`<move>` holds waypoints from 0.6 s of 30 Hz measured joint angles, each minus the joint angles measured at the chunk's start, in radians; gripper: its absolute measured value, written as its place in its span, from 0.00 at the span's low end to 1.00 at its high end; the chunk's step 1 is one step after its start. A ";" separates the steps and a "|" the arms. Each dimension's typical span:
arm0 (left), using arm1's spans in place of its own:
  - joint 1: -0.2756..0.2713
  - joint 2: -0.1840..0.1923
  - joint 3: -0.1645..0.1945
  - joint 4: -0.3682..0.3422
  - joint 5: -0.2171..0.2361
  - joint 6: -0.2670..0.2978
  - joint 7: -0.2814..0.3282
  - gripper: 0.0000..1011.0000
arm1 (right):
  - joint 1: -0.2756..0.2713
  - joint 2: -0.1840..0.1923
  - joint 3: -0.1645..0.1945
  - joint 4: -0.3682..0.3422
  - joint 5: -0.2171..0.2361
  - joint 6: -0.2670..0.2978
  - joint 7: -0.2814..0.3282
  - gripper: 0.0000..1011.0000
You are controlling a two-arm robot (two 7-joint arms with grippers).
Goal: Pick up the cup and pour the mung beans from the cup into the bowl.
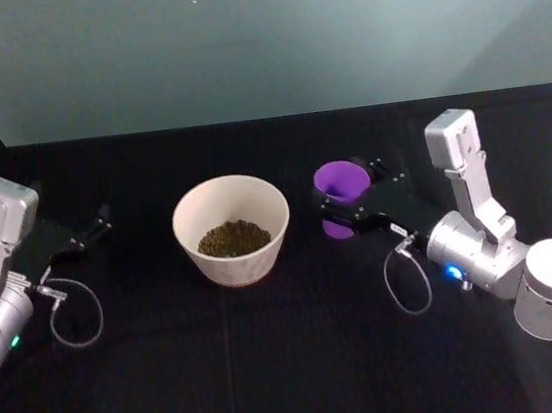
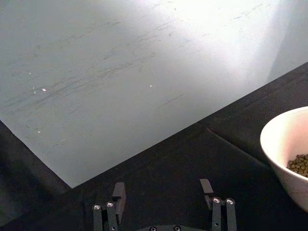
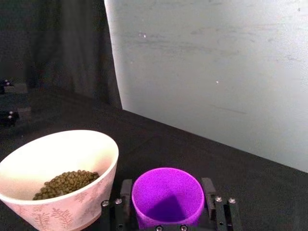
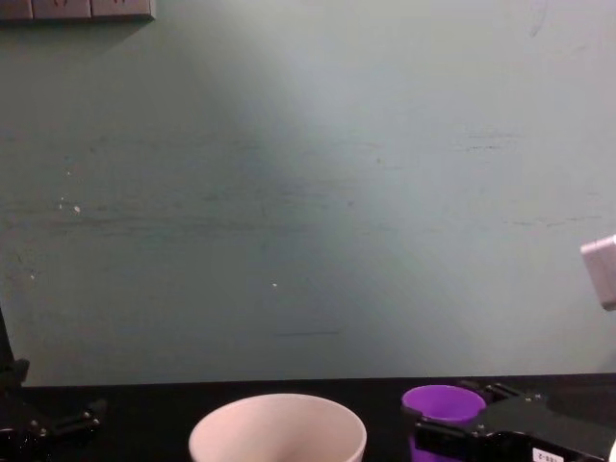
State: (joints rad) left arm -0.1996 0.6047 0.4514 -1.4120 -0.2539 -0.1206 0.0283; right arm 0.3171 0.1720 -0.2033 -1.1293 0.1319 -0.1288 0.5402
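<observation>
One cup (image 1: 342, 182), empty and upright, between the right gripper's open fingers at 3 o'clock of the one bowl (image 1: 231, 229). Bowl holds mung beans (image 1: 233, 238). Left gripper (image 1: 97, 224) at 9 o'clock, fingers spread, holding nothing.

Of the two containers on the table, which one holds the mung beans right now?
The cream-white bowl: a dark heap of beans lies in its bottom. The purple cup, between the right gripper's fingers, looks empty inside.

black table (image 1: 276, 368), pale green wall (image 4: 308, 192), wall sockets (image 4: 77, 9)
</observation>
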 joint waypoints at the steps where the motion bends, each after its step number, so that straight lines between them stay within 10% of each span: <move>1: 0.000 0.000 0.000 0.000 0.000 0.000 0.000 0.99 | 0.002 0.000 -0.002 0.007 0.003 -0.013 -0.002 0.90; 18: 0.000 0.000 0.000 0.000 0.000 0.000 0.000 0.99 | -0.019 0.031 -0.012 -0.096 0.043 -0.023 -0.038 0.99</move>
State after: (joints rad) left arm -0.1995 0.6047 0.4514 -1.4120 -0.2540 -0.1205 0.0283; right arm 0.2981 0.2032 -0.2152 -1.2257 0.1747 -0.1521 0.5025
